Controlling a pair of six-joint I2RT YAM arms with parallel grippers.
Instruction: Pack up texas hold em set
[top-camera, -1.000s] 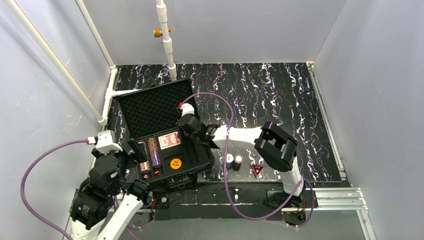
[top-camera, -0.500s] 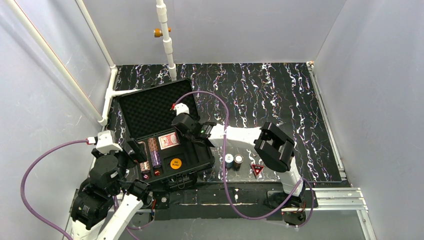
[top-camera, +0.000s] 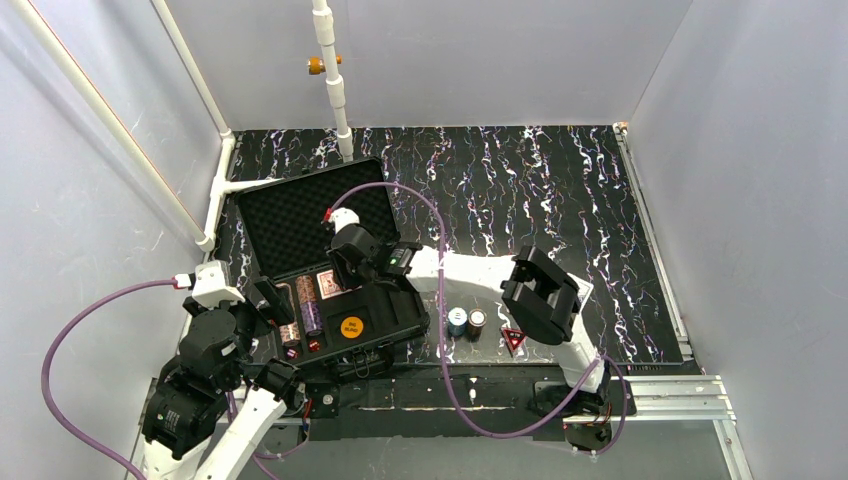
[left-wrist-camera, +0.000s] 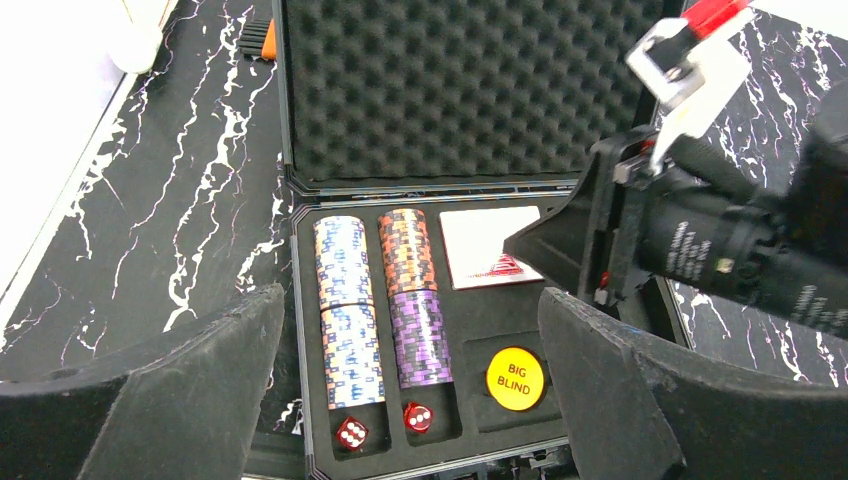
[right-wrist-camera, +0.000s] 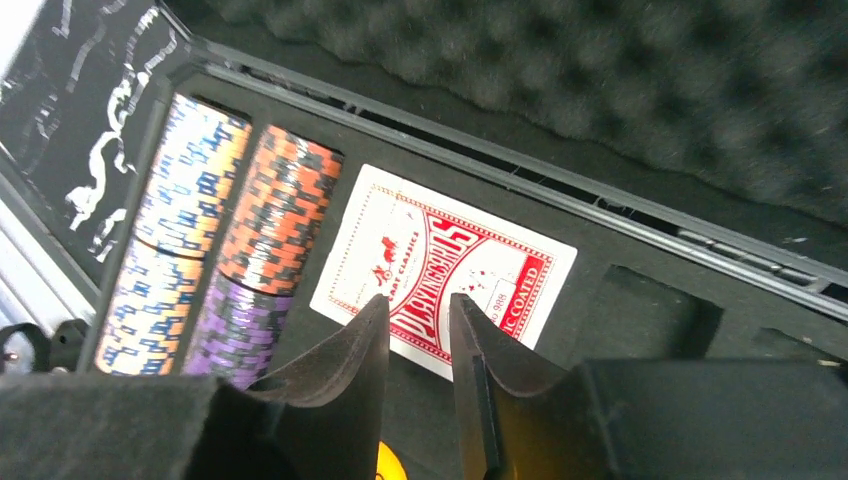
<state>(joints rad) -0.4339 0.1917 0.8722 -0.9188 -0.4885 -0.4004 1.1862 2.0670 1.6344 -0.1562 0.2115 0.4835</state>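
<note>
- Since a second ago my right arm (top-camera: 440, 265) has swung leftward over the case (top-camera: 400, 318). The wrist was above the tray's right part and now sits above the red deck (right-wrist-camera: 440, 265). In the top view it now covers part of that deck.
- My left arm has not moved. The two chip stacks (top-camera: 467, 321) and the red triangle (top-camera: 515, 339) on the tabletop (top-camera: 560, 190), right of the case, are also where they were.
- Right jaws: partly open, with a small gap between the fingertips (right-wrist-camera: 365, 330) and nothing gripped in it. They hang over the near edge of the red deck. I cannot tell whether they touch it.
- Left jaws: released and spread wide, holding nothing. The pads (left-wrist-camera: 200, 390) sit at the case's near-left side, and the tray shows between them.
- Case: lies at the left of the tabletop with its long axis roughly left-right, slightly skewed. The lid (top-camera: 300, 212) is folded back toward the far side, foam facing up.
- Red deck: flat in the tray pocket beside the hinge, face label up, long axis parallel to the hinge line.
- Chip rows (left-wrist-camera: 380, 300): two rows lie on their sides in the left slots, with their long axes running from hinge to front edge. Two red dice (left-wrist-camera: 385, 425) sit at their near ends.
- Orange disc (left-wrist-camera: 515, 377), marked BIG BLIND: flat in a near pocket, right of the dice.
</note>
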